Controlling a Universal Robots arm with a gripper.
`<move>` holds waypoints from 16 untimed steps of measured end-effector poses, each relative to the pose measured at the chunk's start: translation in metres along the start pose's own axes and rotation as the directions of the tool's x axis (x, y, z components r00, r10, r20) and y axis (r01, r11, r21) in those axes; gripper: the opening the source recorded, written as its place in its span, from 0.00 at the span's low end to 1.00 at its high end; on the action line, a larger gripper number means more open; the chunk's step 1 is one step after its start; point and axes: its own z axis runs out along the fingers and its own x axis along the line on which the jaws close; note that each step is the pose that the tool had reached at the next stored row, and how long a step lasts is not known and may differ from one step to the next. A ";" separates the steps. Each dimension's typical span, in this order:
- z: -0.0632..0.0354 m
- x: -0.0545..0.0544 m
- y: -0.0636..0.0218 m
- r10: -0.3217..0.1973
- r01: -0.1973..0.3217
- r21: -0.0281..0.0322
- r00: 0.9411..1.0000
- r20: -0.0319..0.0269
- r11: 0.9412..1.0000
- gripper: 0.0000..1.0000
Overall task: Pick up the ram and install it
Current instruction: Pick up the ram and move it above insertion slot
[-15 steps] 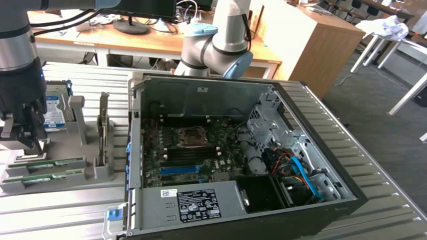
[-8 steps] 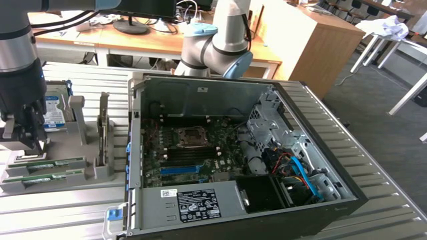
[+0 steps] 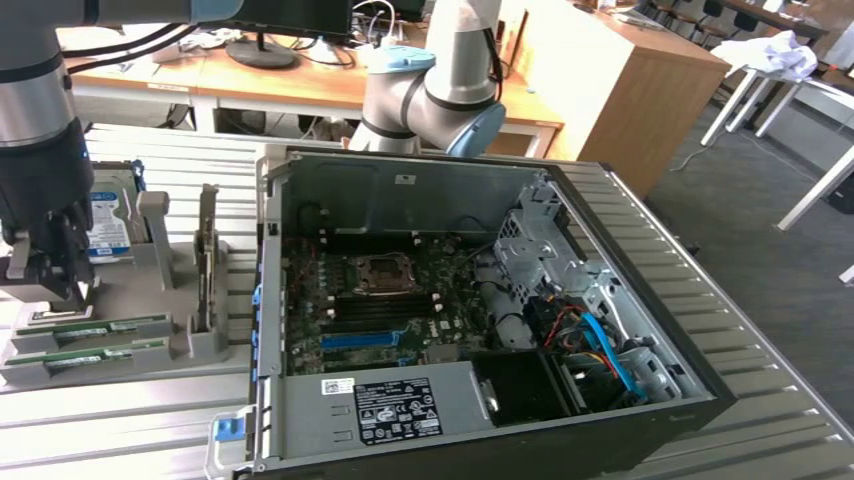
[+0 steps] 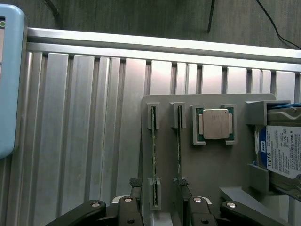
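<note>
Gripper (image 3: 51, 285) hangs low over grey holder (image 3: 134, 375) at the exterior view's left, jaws spread w/ nothing gripped. In wrist view the gripper (image 4: 158, 186) sits at one end of the ram (image 4: 154, 150). One fingertip (image 4: 135, 182) is on the ram's outer side, the other close by the second ram stick (image 4: 179, 141). No contact I can confirm. Both sticks stand on edge in end slots, prob. so the jaws can drop either side of the thin board & pinch its flat faces. Holder also seats a processor chip (image 4: 215, 124), a hard drive (image 3: 110, 215) & an upright expansion card (image 3: 207, 255). Fixed seats, likely for repeatable pick-ups. Open PC case (image 3: 641, 330) lies on its side just right of the holder in the exterior view, motherboard (image 3: 387, 310) facing up, presumably so a stick can go in from above. Install not yet done, judging by both sticks in the holder. Surface is a ribbed aluminium table (image 3: 774, 400), slats running across. Room beyond: a second arm (image 3: 434, 95) behind the case, wooden desks (image 3: 587, 70) at the far side & grey floor at the exterior view's right.
</note>
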 end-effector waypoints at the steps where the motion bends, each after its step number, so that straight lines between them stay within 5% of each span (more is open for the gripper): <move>1: 0.0002 0.000 0.0000 0.000 0.000 0.000 1.000 0.000 1.000 0.41; 16: 0.0030 0.001 -0.0001 -0.006 0.006 0.000 1.000 0.000 1.000 0.41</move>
